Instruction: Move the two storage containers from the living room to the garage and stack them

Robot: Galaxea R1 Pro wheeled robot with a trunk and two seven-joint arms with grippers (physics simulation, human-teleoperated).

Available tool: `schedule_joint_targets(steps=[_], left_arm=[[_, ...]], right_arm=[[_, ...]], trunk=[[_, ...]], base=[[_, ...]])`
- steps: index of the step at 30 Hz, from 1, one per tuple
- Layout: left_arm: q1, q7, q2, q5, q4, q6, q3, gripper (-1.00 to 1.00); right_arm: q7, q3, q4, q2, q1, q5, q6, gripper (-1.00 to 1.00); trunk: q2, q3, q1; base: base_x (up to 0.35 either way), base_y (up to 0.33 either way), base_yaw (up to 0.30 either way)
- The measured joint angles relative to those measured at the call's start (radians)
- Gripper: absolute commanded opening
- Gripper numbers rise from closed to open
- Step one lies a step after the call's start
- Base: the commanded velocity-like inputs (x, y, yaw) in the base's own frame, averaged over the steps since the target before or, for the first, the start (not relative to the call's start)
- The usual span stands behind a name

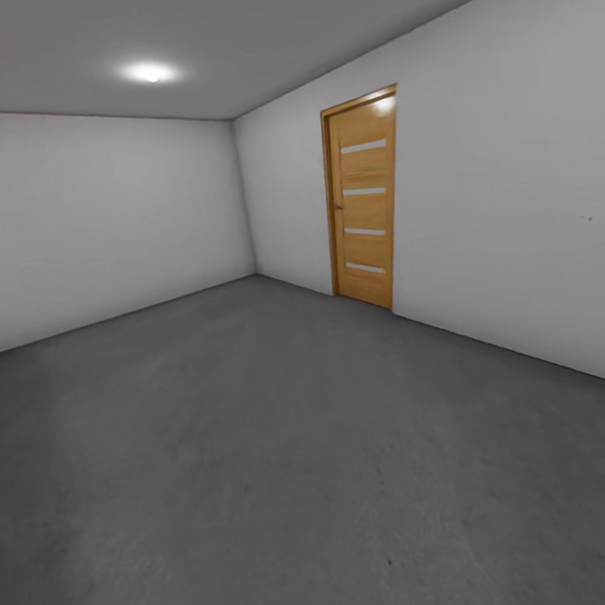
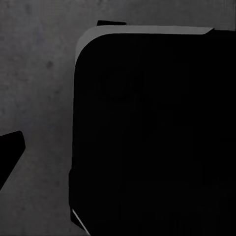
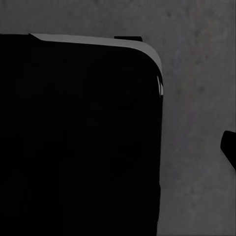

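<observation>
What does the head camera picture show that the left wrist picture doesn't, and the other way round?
The head view alone takes in the room: a wooden door in the pale grey walls, and a ceiling light. The left wrist view alone has a large black rounded body close to the lens, probably part of the robot, and a dark tip at the picture's edge. Both show the dark grey concrete floor.
</observation>
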Motion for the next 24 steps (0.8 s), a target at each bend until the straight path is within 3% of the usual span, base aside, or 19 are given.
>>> schedule_joint_targets(steps=[24], left_arm=[[0.0,0.0,-0.001,0.004,0.002,0.001,0.008,1.0]], right_arm=[[0.0,0.0,0.0,0.0,0.0,-0.002,0.0,1.0]], trunk=[[0.0,0.0,0.0]], base=[[0.323,0.0,0.0]])
